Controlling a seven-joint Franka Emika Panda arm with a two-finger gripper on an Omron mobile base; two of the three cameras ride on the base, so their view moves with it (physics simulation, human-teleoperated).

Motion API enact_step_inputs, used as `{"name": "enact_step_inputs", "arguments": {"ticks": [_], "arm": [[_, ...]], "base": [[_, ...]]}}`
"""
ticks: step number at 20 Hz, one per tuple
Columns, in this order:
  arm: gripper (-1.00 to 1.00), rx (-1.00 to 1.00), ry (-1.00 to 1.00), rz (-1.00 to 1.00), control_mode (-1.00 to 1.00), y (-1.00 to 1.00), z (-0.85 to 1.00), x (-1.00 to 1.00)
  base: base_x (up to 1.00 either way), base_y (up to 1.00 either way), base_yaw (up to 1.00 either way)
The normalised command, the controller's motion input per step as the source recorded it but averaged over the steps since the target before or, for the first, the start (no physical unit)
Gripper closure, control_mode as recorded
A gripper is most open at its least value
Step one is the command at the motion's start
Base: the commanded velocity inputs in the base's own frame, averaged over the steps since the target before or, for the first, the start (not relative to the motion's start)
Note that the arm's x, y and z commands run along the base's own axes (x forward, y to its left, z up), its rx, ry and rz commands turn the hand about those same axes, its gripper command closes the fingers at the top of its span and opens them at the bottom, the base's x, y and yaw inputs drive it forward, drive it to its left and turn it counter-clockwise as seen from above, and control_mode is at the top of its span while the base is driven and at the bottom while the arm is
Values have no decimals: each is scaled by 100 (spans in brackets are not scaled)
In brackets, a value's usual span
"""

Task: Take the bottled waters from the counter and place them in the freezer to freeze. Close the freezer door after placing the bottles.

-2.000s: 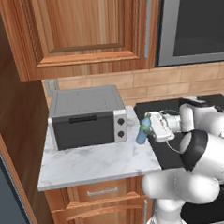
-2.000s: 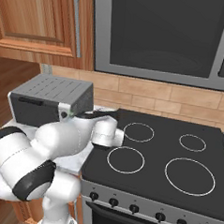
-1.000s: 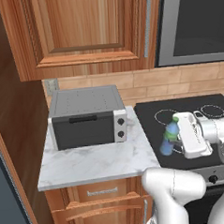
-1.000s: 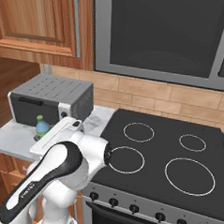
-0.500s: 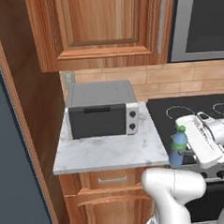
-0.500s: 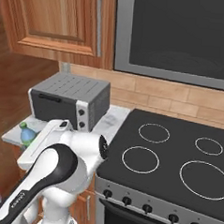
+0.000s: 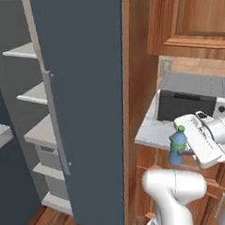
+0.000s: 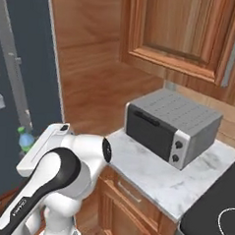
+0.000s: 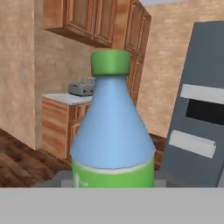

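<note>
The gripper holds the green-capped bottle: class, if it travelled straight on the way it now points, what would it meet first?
Probably the freezer door: in the hand view the dark panel stands ahead, beside the bottle held by the gripper. Depth is unclear, so the open floor beyond may come first.

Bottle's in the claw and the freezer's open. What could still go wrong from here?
1. The claw holds the green-capped bottle out over the floor, off the counter; a slip would likely drop it.
2. The closed fridge door stands between the bottle and the shelves, so swinging straight in could strike its edge.
</note>
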Motion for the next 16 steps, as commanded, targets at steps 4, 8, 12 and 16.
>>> {"name": "enact_step_inputs", "arguments": {"ticks": [4,8,12,16], "arm": [[100,0,0,0,100,0,0,0],[100,0,0,0,100,0,0,0],[100,0,0,0,100,0,0,0],[100,0,0,0,100,0,0,0]], "base": [[0,71,70],[5,67,57],[29,53,13],[46,55,-2]]}}
